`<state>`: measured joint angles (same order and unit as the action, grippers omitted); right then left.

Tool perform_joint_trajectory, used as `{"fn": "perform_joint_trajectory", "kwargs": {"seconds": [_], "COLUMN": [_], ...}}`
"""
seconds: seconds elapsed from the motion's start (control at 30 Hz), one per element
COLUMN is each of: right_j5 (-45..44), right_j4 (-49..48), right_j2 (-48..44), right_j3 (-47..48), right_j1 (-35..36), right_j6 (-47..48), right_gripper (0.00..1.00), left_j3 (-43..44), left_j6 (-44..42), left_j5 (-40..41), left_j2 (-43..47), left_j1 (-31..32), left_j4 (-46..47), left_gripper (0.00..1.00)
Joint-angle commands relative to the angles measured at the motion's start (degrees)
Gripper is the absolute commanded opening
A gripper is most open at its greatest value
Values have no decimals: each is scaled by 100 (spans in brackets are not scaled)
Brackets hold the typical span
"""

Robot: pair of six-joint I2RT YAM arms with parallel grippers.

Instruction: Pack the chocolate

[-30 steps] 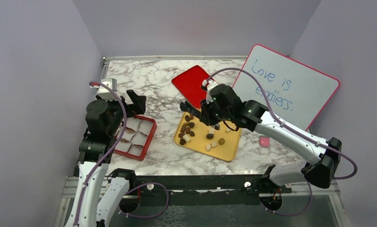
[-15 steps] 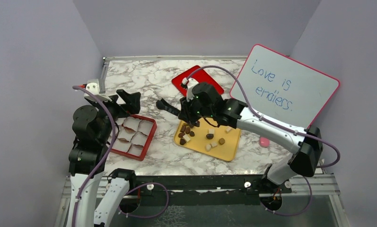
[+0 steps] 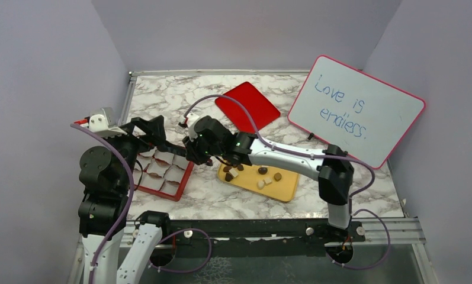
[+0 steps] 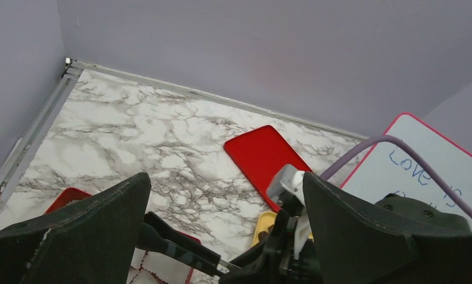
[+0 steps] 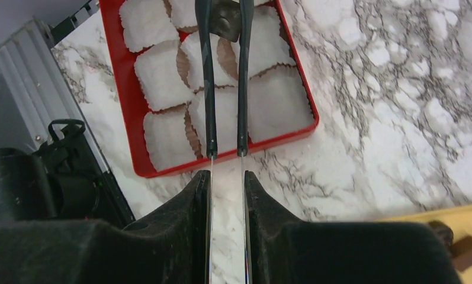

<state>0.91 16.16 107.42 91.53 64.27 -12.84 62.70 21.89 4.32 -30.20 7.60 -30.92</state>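
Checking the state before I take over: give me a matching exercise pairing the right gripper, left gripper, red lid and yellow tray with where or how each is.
Things:
1 right gripper
2 left gripper
3 red lid
4 yellow tray

States:
A lies flat towards the back of the table
B open, empty
C shut on a dark chocolate above the red box
D carries loose chocolates

Pairs: 1-C, 2-B, 3-A, 4-D

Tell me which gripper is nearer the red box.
Right. The right gripper holds a chocolate over the box; the left gripper hangs open, higher up, by its far edge.
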Motion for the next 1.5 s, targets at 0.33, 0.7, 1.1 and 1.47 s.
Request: {"fn": "perform_joint_trajectory", "kwargs": {"seconds": [0.33, 0.7, 1.1, 1.47], "right_j5": [-781, -1538, -1507, -1487], "right_j4": [137, 965, 977, 950], "right_j2": [1695, 2348, 2150, 1730], "right_j3": [1709, 2351, 2126, 1967], "right_j1": [320, 545, 587, 587], "right_j6": [781, 964, 916, 986], "right_gripper": [26, 28, 37, 41], "left_j3": [604, 646, 541, 445], "left_j6": [-157, -200, -176, -178], "left_j5": [548, 590, 576, 528], "left_j2": [-121, -213, -344, -375], "left_j1": [149, 200, 207, 208], "left_j4": [-324, -321, -269, -138], "left_gripper": [99, 99, 99, 99]}}
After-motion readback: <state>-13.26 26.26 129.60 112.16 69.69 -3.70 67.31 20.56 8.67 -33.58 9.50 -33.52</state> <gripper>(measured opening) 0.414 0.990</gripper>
